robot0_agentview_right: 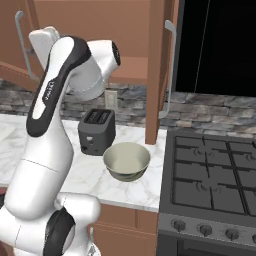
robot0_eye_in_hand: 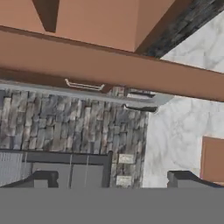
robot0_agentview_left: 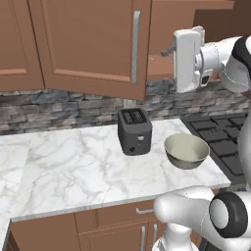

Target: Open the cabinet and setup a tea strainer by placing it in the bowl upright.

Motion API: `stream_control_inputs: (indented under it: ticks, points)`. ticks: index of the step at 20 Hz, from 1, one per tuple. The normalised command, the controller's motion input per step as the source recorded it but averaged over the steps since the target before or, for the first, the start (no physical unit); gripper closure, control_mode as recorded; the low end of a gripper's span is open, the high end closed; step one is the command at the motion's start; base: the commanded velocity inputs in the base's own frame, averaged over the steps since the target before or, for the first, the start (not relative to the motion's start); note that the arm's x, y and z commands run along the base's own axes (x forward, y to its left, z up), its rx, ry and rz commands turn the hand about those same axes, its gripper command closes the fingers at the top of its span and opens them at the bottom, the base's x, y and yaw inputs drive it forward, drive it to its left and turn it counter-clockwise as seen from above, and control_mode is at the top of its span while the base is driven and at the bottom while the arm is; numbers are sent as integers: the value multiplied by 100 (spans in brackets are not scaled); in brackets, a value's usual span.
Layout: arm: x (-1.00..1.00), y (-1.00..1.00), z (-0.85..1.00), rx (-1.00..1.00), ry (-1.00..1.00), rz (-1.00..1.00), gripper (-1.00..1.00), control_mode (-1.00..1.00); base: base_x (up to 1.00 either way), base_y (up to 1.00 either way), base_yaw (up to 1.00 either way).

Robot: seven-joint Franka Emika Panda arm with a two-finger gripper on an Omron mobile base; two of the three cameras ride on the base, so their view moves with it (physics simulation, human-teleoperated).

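1. Marble-patterned white counter [robot0_agentview_left: 73, 171] with grey veining forms the flat work surface; behind it runs a backsplash [robot0_agentview_left: 59, 110] of rough grey stone blocks in irregular courses.
2. At 12 o'clock above the counter hangs the cabinet [robot0_agentview_left: 90, 44], reddish-brown smooth wood with recessed panels. Both doors stand swung out: one door carries a long vertical silver bar handle [robot0_agentview_left: 136, 46], and in the right base view the other door [robot0_agentview_right: 156, 70] is seen edge-on with its own bar handle.
3. Cabinet interior, as far as it is visible, shows a plain flat wooden shelf [robot0_agentview_right: 132, 67]. The tea strainer cannot be made out in any view, so its position cannot be stated.
4. The bowl [robot0_agentview_left: 187, 150] is round and smooth, cream inside and greyish outside. It sits on the counter at 3 o'clock from the toaster [robot0_agentview_left: 134, 130], just beside it but apart, near the counter's right end.
5. The toaster is a dark grey, boxy unit with two top slots, standing upright against the backsplash.
6. The stove [robot0_agentview_right: 215, 175] lies at 3 o'clock from the bowl: black, with matte cast grates and round front knobs.
7. The gripper [robot0_agentview_left: 166, 50] is raised at cabinet height, at 12 o'clock above the bowl, pointing toward the open cabinet. The fingers [robot0_eye_in_hand: 183, 178] are spread fully wide and hold nothing.
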Motion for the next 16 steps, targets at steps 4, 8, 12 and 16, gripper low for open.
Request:
stream_control_inputs:
  ticks: [4,8,12,16]
  points:
    - [86,-2,-15,16,1,32,-100,-100,0,0,0]
    - [35,-11,3,11,1,22,-100,-100,0,0,0]
    - [28,-21,2,9,0,16,-100,-100,0,0,0]
    - [28,-6,0,1,0,6,-100,-100,0,0,0]
